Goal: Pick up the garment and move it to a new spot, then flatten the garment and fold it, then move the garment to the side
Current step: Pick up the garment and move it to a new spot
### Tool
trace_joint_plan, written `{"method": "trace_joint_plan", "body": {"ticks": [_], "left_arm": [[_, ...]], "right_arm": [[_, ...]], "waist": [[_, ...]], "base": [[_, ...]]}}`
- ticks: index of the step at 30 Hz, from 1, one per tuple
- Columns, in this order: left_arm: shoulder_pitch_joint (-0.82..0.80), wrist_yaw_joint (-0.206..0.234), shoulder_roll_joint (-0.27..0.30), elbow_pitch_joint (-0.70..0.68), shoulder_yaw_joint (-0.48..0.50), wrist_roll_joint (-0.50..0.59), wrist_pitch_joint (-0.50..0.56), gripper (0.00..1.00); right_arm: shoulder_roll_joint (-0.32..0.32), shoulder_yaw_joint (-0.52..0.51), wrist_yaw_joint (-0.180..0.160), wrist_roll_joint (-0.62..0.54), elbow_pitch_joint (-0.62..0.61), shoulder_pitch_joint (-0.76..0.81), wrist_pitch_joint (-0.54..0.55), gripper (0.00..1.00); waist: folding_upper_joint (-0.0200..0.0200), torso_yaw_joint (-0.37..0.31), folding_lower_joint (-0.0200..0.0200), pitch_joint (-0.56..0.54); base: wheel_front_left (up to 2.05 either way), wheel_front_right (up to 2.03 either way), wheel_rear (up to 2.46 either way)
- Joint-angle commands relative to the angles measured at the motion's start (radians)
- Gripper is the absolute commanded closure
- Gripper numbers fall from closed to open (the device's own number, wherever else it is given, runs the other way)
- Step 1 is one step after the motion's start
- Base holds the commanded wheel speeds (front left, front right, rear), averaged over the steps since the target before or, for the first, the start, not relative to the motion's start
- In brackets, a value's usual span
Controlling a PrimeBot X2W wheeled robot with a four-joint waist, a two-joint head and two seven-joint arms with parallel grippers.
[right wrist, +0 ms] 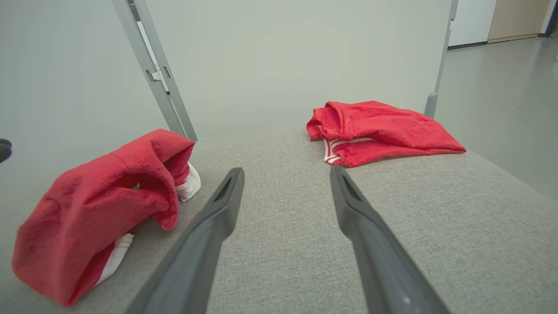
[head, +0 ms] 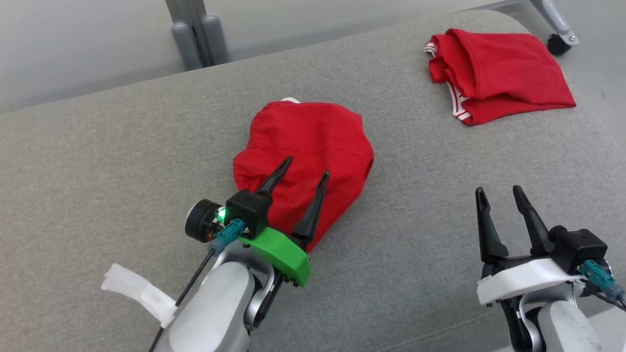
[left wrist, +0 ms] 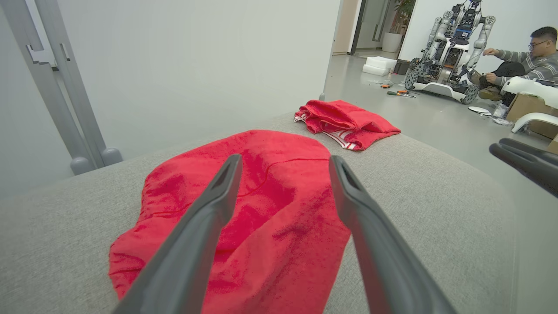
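A red garment (head: 305, 161) lies in a rumpled heap in the middle of the grey cushioned surface (head: 98, 161). My left gripper (head: 307, 168) hangs open just over its near edge, nothing between the fingers; the left wrist view shows the garment (left wrist: 261, 205) spread below the parted fingers (left wrist: 209, 218). My right gripper (head: 499, 193) stands open at the lower right, apart from any cloth. From the right wrist view the garment (right wrist: 96, 209) sits to the left, with white trim showing under its red folds.
A second red garment (head: 499, 73) with white striped edging lies folded at the far right corner, also seen as a folded red garment (right wrist: 379, 131). Grey frame legs (head: 195, 34) stand behind the surface. A person (left wrist: 532, 56) sits by another robot (left wrist: 449, 48) on the floor beyond.
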Motion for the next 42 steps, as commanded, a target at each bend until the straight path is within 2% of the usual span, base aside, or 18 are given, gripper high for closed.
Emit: {"method": "trace_joint_plan", "body": {"ticks": [1,15,19,22,30,42], "left_arm": [[0.025,0.018,0.019,-0.021,0.016,-0.007,-0.006,0.00],[0.209,0.143,0.189,-0.220,0.248,-0.056,-0.049,0.00],[0.282,0.166,0.211,-0.269,0.317,-0.060,-0.052,0.00],[0.344,0.175,0.207,-0.316,0.380,-0.054,-0.051,0.00],[0.456,0.144,0.159,-0.357,0.482,-0.007,-0.052,0.00],[0.482,0.019,0.090,-0.322,0.546,0.086,-0.052,0.00]], "right_arm": [[-0.006,-0.004,-0.002,-0.007,-0.003,0.016,-0.003,0.00],[-0.021,0.002,-0.002,-0.017,-0.023,0.032,-0.003,0.00],[-0.023,0.001,-0.002,-0.020,-0.027,0.039,-0.003,0.00],[-0.023,-0.001,-0.002,-0.020,-0.030,0.043,-0.003,0.00],[-0.021,0.007,-0.002,-0.021,-0.036,0.061,-0.003,0.00],[-0.021,0.021,-0.002,-0.025,-0.052,0.089,-0.003,0.00]], "waist": [[0.0000,0.051,0.0000,-0.039],[0.0000,0.163,0.0000,-0.092],[0.0000,0.181,0.0000,-0.106],[0.0000,0.193,0.0000,-0.114],[0.0000,0.219,0.0000,-0.126],[0.0000,0.237,0.0000,-0.123]], "base": [[0.00,0.00,0.00],[0.00,0.00,0.00],[0.00,0.00,0.00],[0.00,0.00,0.00],[0.00,0.00,0.00],[0.00,0.00,0.00]]}}
